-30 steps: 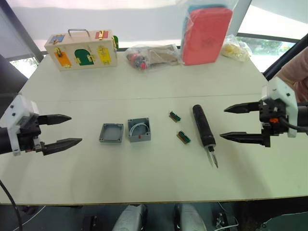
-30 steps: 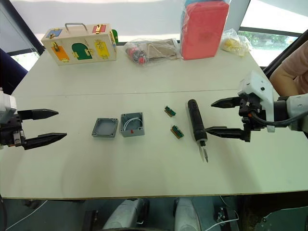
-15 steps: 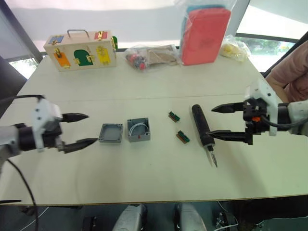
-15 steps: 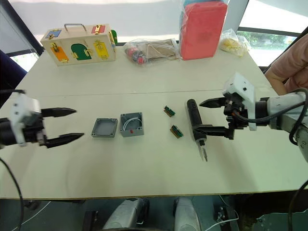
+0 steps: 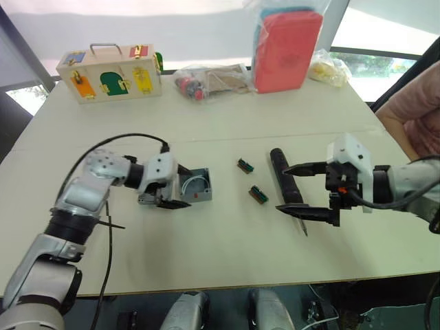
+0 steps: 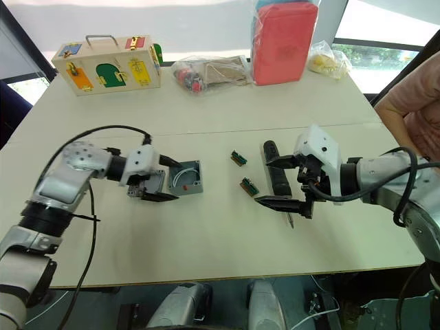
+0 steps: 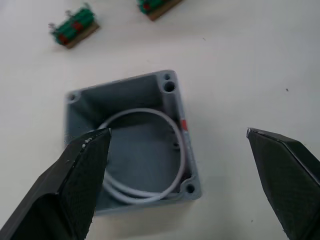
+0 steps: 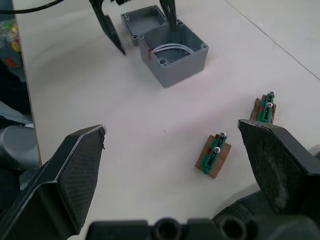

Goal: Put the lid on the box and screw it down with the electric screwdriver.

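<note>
The grey box [image 5: 196, 185] sits open on the table with white wires coiled inside. Just to its left lies the lid [image 8: 144, 19], mostly hidden in the eye views by my left gripper [image 5: 182, 187]. That gripper is open, with a finger on either side of the lid and its tips reaching the box. In the left wrist view its left finger overlaps the box [image 7: 130, 140]. The black electric screwdriver [image 5: 284, 180] lies right of centre. My right gripper [image 5: 283, 189] is open with both fingers reaching across above the screwdriver.
Two small green terminal blocks [image 5: 245, 166] [image 5: 259, 194] lie between the box and the screwdriver. At the table's back stand a wooden box with coloured doors [image 5: 110, 72], plastic bags [image 5: 210, 79] and a red pack [image 5: 287, 49]. A person's sleeve [image 5: 416, 113] is at the right edge.
My left gripper has moved right from the table's left side to over the lid. My right gripper has moved left until its fingers reach across above the screwdriver. The view has shifted slightly.
</note>
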